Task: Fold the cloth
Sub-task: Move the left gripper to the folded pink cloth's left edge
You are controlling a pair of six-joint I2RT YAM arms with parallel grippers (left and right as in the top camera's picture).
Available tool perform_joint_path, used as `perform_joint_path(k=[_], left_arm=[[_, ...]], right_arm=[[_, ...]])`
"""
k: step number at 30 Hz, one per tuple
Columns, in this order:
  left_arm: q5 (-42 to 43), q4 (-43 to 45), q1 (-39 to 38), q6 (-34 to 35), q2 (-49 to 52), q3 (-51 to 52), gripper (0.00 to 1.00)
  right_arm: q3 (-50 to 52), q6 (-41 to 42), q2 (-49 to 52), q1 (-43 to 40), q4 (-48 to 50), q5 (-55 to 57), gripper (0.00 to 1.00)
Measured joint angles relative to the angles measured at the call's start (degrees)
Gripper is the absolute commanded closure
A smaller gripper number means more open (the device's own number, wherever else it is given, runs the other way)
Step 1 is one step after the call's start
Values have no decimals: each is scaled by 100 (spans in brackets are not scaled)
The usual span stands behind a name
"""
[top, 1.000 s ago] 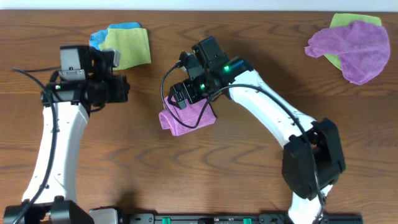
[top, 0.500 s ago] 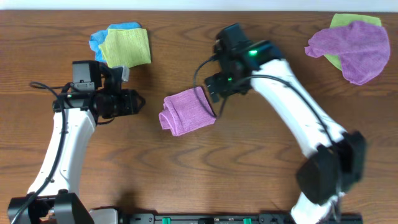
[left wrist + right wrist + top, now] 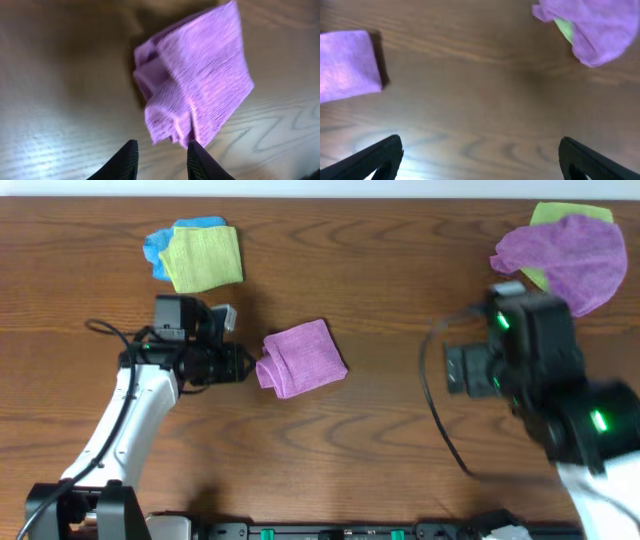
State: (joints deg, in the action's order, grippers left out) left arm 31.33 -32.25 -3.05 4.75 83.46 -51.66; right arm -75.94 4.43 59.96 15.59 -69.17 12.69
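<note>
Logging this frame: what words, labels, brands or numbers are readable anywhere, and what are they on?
No text can be read in any view.
The folded pink cloth shows no print, and no tag is visible.
The purple cloth, the green cloth at far left and the blue cloth are plain.
The right arm shows green lights, not characters.

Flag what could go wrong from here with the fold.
1. The left end effector, open, sits right at the bunched edge of the cloth; a push forward could drag it or undo the fold.
2. That edge looks loose and uneven, so the layers may spring apart.
3. The right end effector, open wide, is near the violet cloth; its arm might snag it.
</note>
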Motion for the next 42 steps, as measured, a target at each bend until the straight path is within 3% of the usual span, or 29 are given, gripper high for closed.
perform_joint_path(k=[6, 12, 14, 17, 19, 32, 36, 42], left_arm=[[-11, -7, -2, 127, 0, 98, 66], [-70, 284, 0, 214, 0, 472, 63], [-92, 518, -2, 315, 0, 695, 52], [-42, 942, 0, 520, 0, 977, 22], [72, 1231, 0, 599, 0, 1119, 15], [1222, 2286, 11, 1099, 0, 1394, 14], [1661, 2441, 409, 1128, 0, 1639, 13], [2422, 2441, 916, 826, -2, 1679, 3]], right_arm=[[1091, -168, -1762, -162, 216, -72, 1], [1786, -170, -1963, -166, 608, -492, 1], [1788, -170, -1928, -173, 664, -555, 1], [1788, -179, -1878, -173, 697, -638, 1], [1788, -199, -1821, -173, 710, -697, 1], [1788, -256, -1711, -173, 702, -824, 1], [1788, -262, -1711, -173, 629, -824, 1], [1788, -363, -1556, -173, 592, -822, 1]])
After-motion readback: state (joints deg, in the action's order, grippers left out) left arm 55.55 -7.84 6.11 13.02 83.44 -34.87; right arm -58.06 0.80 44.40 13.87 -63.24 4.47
